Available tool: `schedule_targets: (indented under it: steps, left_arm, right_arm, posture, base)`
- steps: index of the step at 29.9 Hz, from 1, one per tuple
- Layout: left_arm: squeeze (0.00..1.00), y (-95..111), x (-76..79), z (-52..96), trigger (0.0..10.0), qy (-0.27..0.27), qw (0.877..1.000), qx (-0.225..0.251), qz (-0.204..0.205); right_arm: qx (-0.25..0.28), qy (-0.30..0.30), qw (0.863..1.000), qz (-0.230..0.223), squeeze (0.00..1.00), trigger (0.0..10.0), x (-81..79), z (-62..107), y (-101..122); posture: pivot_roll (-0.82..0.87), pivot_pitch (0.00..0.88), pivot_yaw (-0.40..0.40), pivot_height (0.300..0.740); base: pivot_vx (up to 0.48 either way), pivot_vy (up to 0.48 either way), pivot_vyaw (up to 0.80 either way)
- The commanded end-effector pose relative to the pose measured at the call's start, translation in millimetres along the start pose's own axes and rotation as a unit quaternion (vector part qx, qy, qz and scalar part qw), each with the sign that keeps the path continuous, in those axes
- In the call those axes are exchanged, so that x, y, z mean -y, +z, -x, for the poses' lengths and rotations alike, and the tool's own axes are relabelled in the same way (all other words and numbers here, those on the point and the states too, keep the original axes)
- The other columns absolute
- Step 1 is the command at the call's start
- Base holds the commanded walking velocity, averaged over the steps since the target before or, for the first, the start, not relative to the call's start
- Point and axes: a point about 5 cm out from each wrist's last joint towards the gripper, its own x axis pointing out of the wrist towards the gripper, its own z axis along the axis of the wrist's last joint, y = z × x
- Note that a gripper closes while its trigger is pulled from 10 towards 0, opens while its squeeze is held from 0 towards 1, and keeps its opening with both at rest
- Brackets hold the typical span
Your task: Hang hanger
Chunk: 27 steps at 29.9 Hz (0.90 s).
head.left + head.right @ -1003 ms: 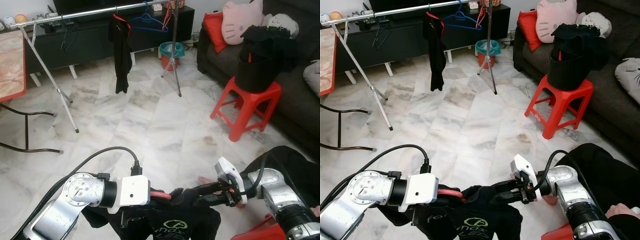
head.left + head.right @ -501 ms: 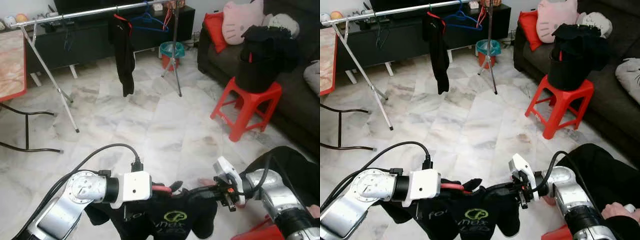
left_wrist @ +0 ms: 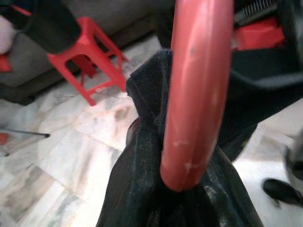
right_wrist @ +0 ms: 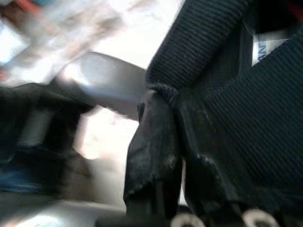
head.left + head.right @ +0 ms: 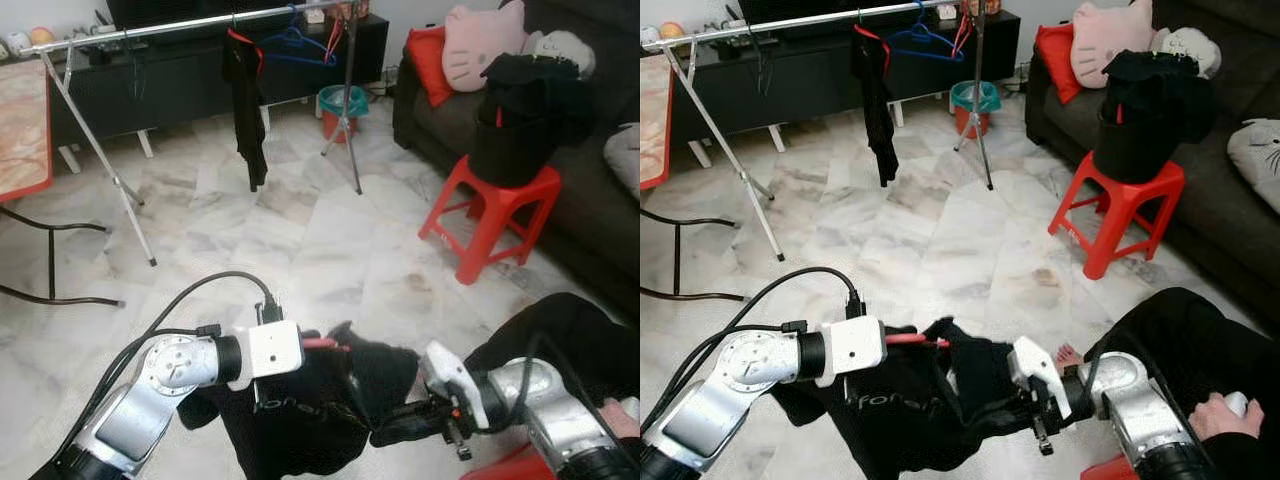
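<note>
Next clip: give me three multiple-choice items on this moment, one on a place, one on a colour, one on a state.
1. Where does the black bucket stand?
A. on the red stool
B. on the floor
C. on the sofa

2. What colour is the hanger at the left gripper?
A. blue
B. red
C. white

3. What is the right gripper doing?
A. hanging idle
B. gripping the rail
C. pinching the black shirt

Answers:
1 A: the bucket sits on top of the stool beside the sofa.
2 B: the left wrist view shows a red bar threaded into the shirt.
3 C: in the right wrist view its fingers close on a fold of black fabric.
</note>
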Motion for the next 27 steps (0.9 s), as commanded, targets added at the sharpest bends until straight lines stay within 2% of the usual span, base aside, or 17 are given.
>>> schedule_targets:
  steps: [1, 4, 7, 8, 9, 10, 11, 13, 16, 17, 19, 22, 25, 26, 27]
  left_arm:
    - [0.00, 5.5, -24.8, 8.5, 10.0, 0.073, 0.997, 0.009, -0.026]
    - [0.00, 6.1, -26.1, 7.5, 10.0, 0.081, 0.996, 0.015, -0.024]
    - [0.00, 7.9, -28.0, 6.1, 10.0, 0.096, 0.995, 0.024, -0.027]
    - [0.00, 8.5, -30.4, 5.6, 10.0, 0.110, 0.993, 0.026, -0.031]
    - [0.00, 8.5, -30.4, 5.6, 10.0, 0.110, 0.993, 0.026, -0.031]
    - [0.00, 8.8, -32.7, 5.5, 10.0, 0.124, 0.991, 0.029, -0.031]
    - [0.00, 8.5, -35.0, 5.7, 10.0, 0.134, 0.990, 0.029, -0.032]
    - [0.00, 8.4, -38.0, 5.9, 10.0, 0.145, 0.988, 0.030, -0.033]
    - [0.00, 8.1, -41.5, 6.3, 10.0, 0.159, 0.986, 0.028, -0.037]
    - [0.00, 6.5, -43.5, 6.6, 10.0, 0.165, 0.985, 0.024, -0.037]
    - [0.00, 5.9, -43.6, 6.6, 10.0, 0.166, 0.985, 0.025, -0.036]
    - [0.00, 5.3, -43.2, 5.9, 10.0, 0.168, 0.985, 0.025, -0.035]
    - [0.00, 4.7, -42.1, 4.9, 10.0, 0.166, 0.985, 0.025, -0.033]
    - [0.00, 4.4, -41.8, 4.6, 10.0, 0.165, 0.985, 0.025, -0.034]
    - [0.00, 4.4, -41.7, 4.7, 10.0, 0.165, 0.985, 0.027, -0.033]
  right_arm:
    - [-0.036, -0.067, 0.997, 0.013, 0.00, 0.0, 8.1, 2.3, -9.0]
    - [-0.048, -0.124, 0.991, 0.009, 0.00, 0.0, 17.2, 2.5, -11.3]
    - [-0.056, -0.231, 0.971, 0.008, 0.00, 0.0, 34.5, 6.3, -11.4]
    - [-0.026, -0.302, 0.953, -0.007, 0.00, 0.0, 46.5, 11.7, -5.3]
    - [-0.026, -0.302, 0.953, -0.007, 0.00, 0.0, 46.5, 11.7, -5.3]
    - [-0.018, -0.367, 0.930, -0.028, 0.00, 0.0, 57.2, 19.1, -3.0]
    - [-0.024, -0.390, 0.919, -0.042, 0.00, 0.0, 60.8, 22.4, -4.8]
    - [-0.028, -0.414, 0.908, -0.057, 0.00, 0.0, 63.9, 25.6, -7.5]
    - [-0.018, -0.405, 0.911, -0.075, 0.00, 0.0, 62.9, 21.7, -10.4]
    - [-0.050, -0.361, 0.929, -0.070, 0.00, 0.0, 54.8, 10.6, -18.2]
    - [-0.065, -0.353, 0.930, -0.076, 0.00, 0.0, 51.2, 3.9, -24.3]
    - [-0.083, -0.368, 0.922, -0.090, 0.00, 0.0, 51.1, -1.1, -32.2]
    - [-0.092, -0.380, 0.917, -0.085, 0.00, 0.0, 51.7, -3.4, -34.5]
    - [-0.072, -0.389, 0.915, -0.082, 0.00, 3.1, 53.7, -4.9, -29.3]
    - [-0.049, -0.400, 0.913, -0.071, 0.00, 10.0, 56.5, -4.6, -21.5]
  posture:
    - [0.05, 0.028, -0.046, 0.740]
    - [0.05, 0.029, -0.047, 0.740]
    - [0.05, 0.030, -0.047, 0.740]
    - [0.05, 0.033, -0.046, 0.740]
    - [0.05, 0.033, -0.046, 0.740]
    - [0.05, 0.030, -0.046, 0.740]
    - [0.05, 0.031, -0.046, 0.740]
    - [0.05, 0.031, -0.048, 0.740]
    - [0.05, 0.032, -0.049, 0.740]
    - [0.05, 0.032, -0.048, 0.740]
    - [0.05, 0.032, -0.048, 0.740]
    - [0.04, 0.033, -0.046, 0.740]
    - [0.04, 0.033, -0.046, 0.740]
    - [0.05, 0.033, -0.047, 0.740]
    - [0.04, 0.034, -0.047, 0.740]
  base:
    - [0.000, 0.000, 0.00]
    - [0.000, 0.000, 0.00]
    - [0.000, 0.000, 0.00]
    - [0.000, 0.000, 0.00]
    - [0.000, 0.000, 0.00]
    - [0.000, 0.000, 0.00]
    - [0.000, 0.000, 0.00]
    - [0.000, 0.000, 0.00]
    - [0.000, 0.000, 0.00]
    - [0.000, 0.000, 0.00]
    - [0.000, 0.000, 0.00]
    - [0.000, 0.000, 0.00]
    - [0.000, 0.000, 0.00]
    - [0.000, 0.000, 0.00]
    - [0.000, 0.000, 0.00]
